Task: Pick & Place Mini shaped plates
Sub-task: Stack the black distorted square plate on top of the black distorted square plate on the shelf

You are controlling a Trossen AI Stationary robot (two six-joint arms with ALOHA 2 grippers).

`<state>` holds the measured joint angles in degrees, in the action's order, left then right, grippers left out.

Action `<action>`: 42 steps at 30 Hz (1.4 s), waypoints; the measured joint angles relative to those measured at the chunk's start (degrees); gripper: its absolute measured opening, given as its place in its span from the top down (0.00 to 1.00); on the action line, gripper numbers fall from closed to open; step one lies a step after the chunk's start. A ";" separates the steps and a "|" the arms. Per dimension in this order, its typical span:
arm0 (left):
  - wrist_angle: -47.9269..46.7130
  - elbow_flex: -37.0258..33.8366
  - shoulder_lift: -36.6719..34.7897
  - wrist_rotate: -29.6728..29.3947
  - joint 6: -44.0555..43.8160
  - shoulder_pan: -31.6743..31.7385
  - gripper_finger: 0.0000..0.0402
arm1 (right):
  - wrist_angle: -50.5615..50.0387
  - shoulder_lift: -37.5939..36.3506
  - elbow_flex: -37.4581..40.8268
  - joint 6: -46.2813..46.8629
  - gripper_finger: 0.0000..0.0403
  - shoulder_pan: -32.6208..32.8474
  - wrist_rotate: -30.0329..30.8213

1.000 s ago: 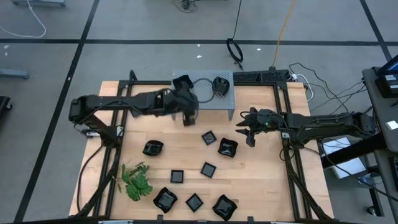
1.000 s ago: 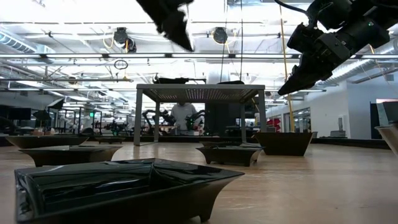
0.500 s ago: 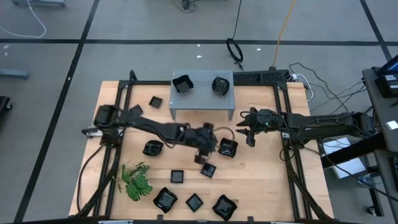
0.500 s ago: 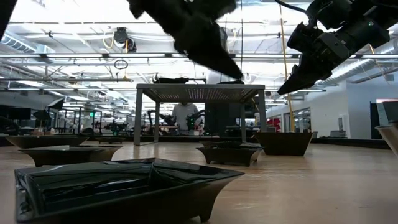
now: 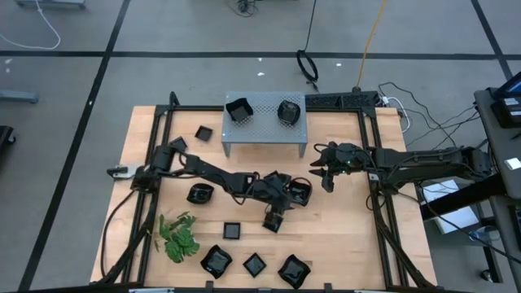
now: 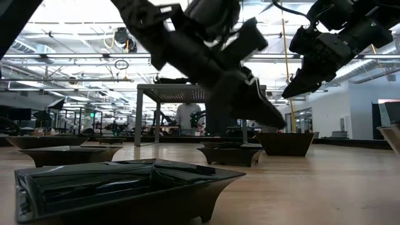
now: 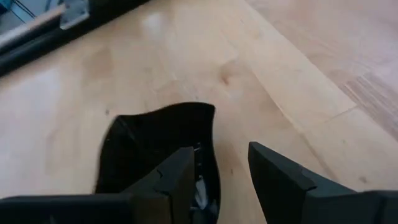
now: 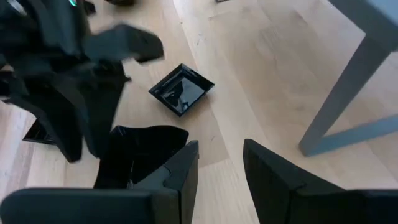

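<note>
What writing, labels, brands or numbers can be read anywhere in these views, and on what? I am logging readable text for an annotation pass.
None is readable.
The mini shaped plates, the perforated metal stand and the wooden table show no markings.
Signs in the room behind, in the low view: too small to read.

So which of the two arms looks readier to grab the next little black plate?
The left. Its gripper is down over a small square plate mid-table, open, one finger inside the rim. The right gripper hovers open beside the stand, above the table.
</note>
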<state>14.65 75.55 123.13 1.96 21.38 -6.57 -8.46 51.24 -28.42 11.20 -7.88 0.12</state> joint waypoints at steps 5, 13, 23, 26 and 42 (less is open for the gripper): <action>0.72 0.00 2.53 2.02 -1.77 0.78 0.62 | 0.03 0.00 0.02 0.09 0.71 0.00 0.00; 0.38 -0.02 3.34 -2.01 -1.97 1.17 0.74 | 0.08 0.00 0.02 -0.50 0.71 0.00 0.02; 0.01 -0.07 -1.16 -2.56 -1.33 -1.74 0.98 | 0.03 0.00 0.02 -0.15 0.71 0.00 -0.03; -2.11 -0.04 -6.17 -5.05 -1.18 -2.79 0.99 | 0.03 0.00 0.02 0.06 0.71 0.26 -0.14; -32.67 -0.02 -40.80 -37.80 -6.70 8.43 0.98 | 0.47 0.00 0.02 -1.84 0.71 3.13 -0.03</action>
<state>-18.02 75.53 82.34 -35.83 14.69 1.86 -7.99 51.24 -28.40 9.36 -4.75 0.09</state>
